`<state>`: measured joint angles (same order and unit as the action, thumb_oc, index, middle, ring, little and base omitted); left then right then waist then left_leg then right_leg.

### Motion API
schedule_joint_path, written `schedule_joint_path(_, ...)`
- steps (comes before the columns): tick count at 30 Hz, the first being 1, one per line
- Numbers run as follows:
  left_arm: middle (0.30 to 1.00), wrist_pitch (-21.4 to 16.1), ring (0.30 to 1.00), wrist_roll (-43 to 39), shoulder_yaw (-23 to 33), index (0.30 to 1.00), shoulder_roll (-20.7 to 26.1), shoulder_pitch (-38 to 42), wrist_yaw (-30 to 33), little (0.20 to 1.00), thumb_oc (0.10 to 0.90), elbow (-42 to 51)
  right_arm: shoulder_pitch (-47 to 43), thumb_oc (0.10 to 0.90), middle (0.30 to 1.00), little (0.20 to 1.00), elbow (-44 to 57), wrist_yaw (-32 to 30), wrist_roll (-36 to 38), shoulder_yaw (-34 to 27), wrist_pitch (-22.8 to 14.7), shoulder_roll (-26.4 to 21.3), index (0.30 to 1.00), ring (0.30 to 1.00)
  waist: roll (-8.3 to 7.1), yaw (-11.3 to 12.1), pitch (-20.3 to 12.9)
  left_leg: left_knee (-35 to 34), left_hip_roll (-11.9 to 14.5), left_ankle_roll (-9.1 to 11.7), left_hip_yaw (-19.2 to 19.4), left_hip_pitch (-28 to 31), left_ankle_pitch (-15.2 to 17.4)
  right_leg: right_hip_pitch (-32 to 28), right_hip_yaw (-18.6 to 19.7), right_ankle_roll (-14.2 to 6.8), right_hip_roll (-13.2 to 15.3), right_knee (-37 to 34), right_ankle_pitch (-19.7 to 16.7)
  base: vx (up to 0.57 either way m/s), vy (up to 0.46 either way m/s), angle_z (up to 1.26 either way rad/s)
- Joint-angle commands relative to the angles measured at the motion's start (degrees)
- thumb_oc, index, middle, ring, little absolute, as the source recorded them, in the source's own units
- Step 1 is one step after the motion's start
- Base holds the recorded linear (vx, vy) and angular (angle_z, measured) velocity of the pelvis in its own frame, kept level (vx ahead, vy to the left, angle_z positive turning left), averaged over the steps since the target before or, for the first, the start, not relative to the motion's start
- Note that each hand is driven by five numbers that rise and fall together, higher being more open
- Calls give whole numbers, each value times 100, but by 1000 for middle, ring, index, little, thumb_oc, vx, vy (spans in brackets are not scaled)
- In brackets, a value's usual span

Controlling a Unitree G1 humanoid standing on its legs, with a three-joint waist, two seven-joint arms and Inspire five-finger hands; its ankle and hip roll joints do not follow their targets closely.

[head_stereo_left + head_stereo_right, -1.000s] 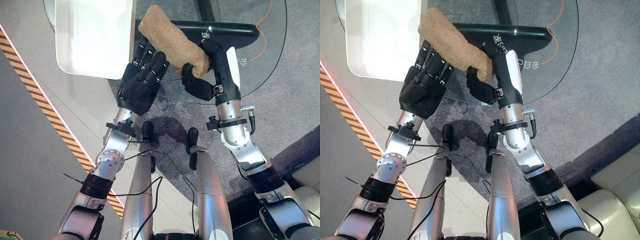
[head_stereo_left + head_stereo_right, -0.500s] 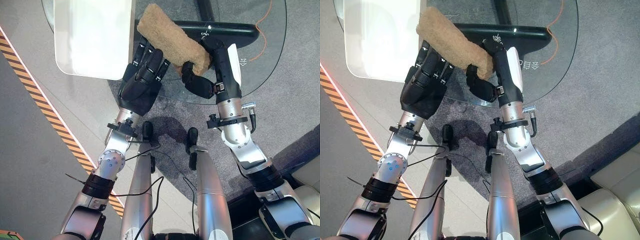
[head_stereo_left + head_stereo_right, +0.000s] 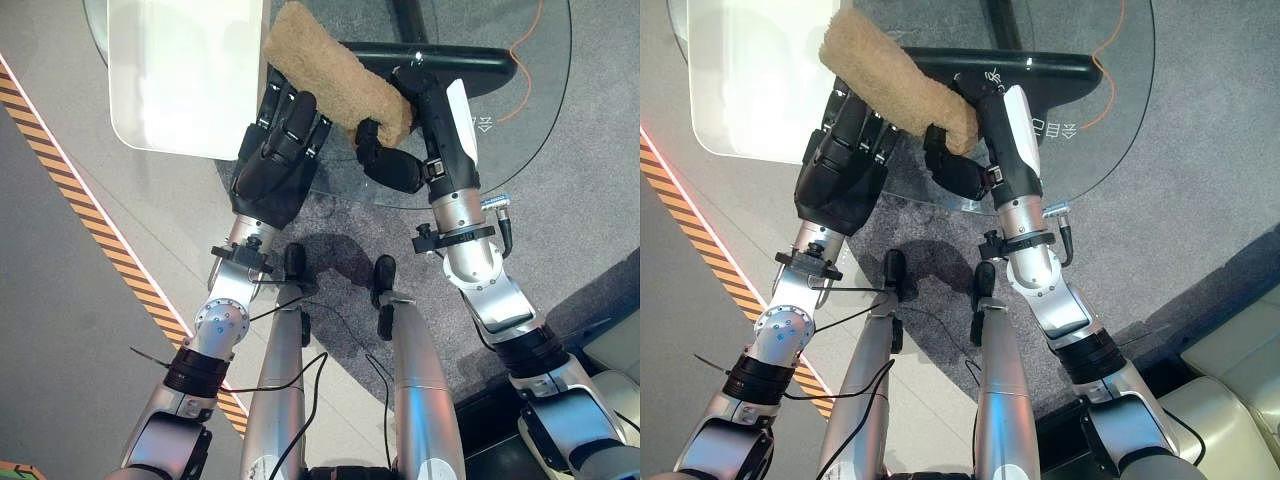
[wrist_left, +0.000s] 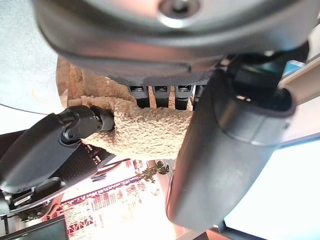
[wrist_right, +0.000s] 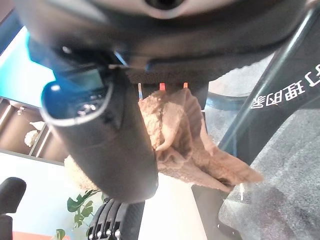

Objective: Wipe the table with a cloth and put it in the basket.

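The cloth (image 3: 335, 82) is a tan, shaggy, fleece-like piece, bunched into a long thick roll that is held above the glass table (image 3: 520, 120), running from about 10 o'clock down to 4 o'clock in the head views. Its nap is coarse and looped, with loose folds hanging at the lower end in the right wrist view.

The right hand (image 3: 405, 150) is closed on the roll's lower end, thumb curled under it and fingers over it. The left hand (image 3: 280, 150) lies at the roll's 8 o'clock side with fingers straight and spread, their tips against the cloth's long edge, gripping nothing.

The table's rounded glass edge curves just behind both wrists, at 6 o'clock from the cloth. A bright white basket (image 3: 185, 70) lies at 9 o'clock, its edge close to the left fingers. A dark base bar (image 3: 450, 60) shows through the glass at 2 o'clock. Open glass stretches toward 3 o'clock, where an orange cord (image 3: 530, 35) trails.
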<state>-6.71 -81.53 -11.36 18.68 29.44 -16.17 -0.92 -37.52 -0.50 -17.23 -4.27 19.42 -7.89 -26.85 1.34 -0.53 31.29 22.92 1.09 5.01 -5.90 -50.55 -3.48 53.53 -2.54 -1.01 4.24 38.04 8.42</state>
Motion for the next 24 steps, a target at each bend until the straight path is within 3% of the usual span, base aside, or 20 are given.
schedule_joint_path(1, 900, -275, 900, 175, 83, 900, -217, 657, -632, 900, 800, 1190, -563, 100, 300, 200, 1628, 231, 46, 180, -703, 116, 300, 300, -19, -97, -150, 302, -450, -615, 629, 229, 536, -433, -139, 76, -465, -901, -398, 0, 0, 0)
schedule_joint_path(24, 900, -994, 900, 483, 322, 900, -300, 738, 137, 900, 800, 1082, -608, 100, 300, 200, 1746, 356, 87, 81, -798, 166, 300, 300, -59, -101, -150, 392, -439, -600, 617, 152, 561, -382, -150, 75, -464, -830, -361, 0, 0, 0)
